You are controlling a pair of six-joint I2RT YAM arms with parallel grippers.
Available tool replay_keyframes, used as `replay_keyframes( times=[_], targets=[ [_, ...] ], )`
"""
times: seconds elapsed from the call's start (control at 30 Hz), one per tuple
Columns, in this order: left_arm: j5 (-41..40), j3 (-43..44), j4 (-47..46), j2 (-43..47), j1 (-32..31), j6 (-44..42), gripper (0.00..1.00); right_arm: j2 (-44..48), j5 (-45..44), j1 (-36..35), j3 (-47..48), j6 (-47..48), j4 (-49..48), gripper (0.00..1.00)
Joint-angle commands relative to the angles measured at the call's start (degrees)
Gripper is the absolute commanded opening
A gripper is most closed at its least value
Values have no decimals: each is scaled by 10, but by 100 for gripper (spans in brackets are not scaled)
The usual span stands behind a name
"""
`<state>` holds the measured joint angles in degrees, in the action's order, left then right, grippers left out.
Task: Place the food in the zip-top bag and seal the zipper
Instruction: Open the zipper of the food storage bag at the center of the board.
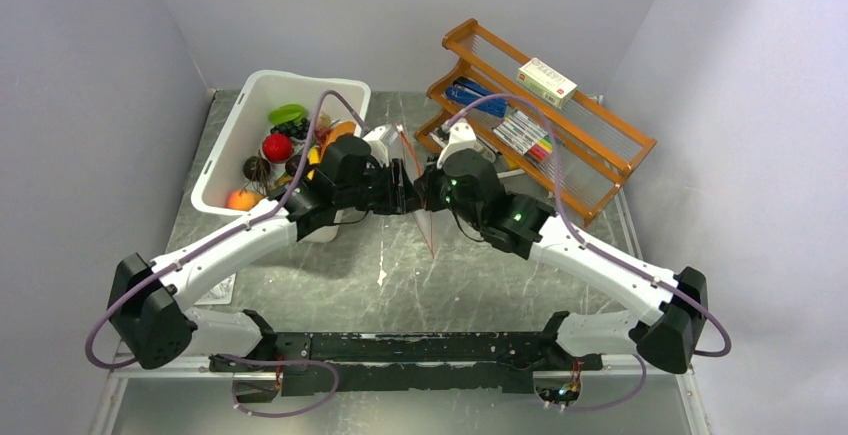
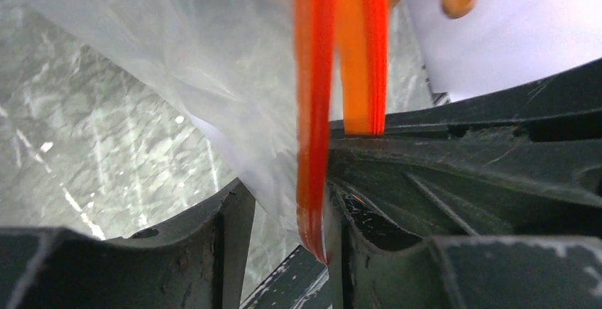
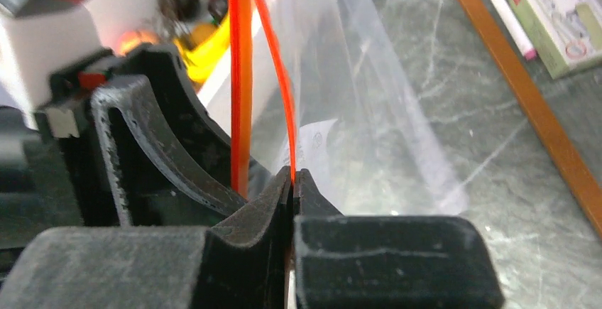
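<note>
The right fingers (image 3: 293, 182) were pressed fully together on one lip of the zipper (image 3: 273, 67), the thin orange-red strip running straight down into their closed tips. The left fingers (image 1: 402, 195) stood partly apart. In the left wrist view the other lip of the strip hung down through the gap, lying against one finger and free of the other, so nothing was pinched there.

Between the two arms the bag (image 3: 376, 117) was lifted on edge above the grey marbled surface (image 1: 400, 290), with its clear film drooping below the strip. The two orange-red lips were spread apart near the top, so the mouth was open. A white label (image 3: 316, 142) showed through the plastic close to the right fingertips.

The food (image 1: 277, 147) lay in a white tub (image 1: 222, 160) just behind the left arm: a red ball, an orange one, dark grapes and a yellow banana piece among it. None of it was in the bag. A wooden rack (image 1: 600, 160) with markers (image 1: 527, 135) and a small box (image 1: 547, 82) stood behind the right arm.
</note>
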<state>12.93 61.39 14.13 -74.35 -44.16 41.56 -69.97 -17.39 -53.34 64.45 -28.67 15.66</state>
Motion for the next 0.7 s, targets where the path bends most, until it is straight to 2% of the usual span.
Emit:
replay_keyframes(
  times=[0.0, 0.3, 0.37, 0.43, 0.57, 0.67],
  targets=[
    [-41, -10, -19, -19, -5, -18, 37, -12, 14, -21, -30, -12, 51, 0],
    [-103, -9, -4, -69, -5, -32, 20, -8, 36, -22, -57, -17, 16, 0],
    [-106, -6, -4, -77, -5, -36, 9, -7, 36, -22, -63, -17, 13, 0],
    [-120, 1, 11, -79, -5, -31, 7, -11, 1, -23, -53, -19, 43, 0],
    [-190, 32, 66, -61, -5, -27, 7, -10, -143, -20, -3, -35, 162, 0],
    [-242, 65, 97, -41, -4, -35, 7, 4, -219, -11, 39, -42, 226, 0]
  ],
)
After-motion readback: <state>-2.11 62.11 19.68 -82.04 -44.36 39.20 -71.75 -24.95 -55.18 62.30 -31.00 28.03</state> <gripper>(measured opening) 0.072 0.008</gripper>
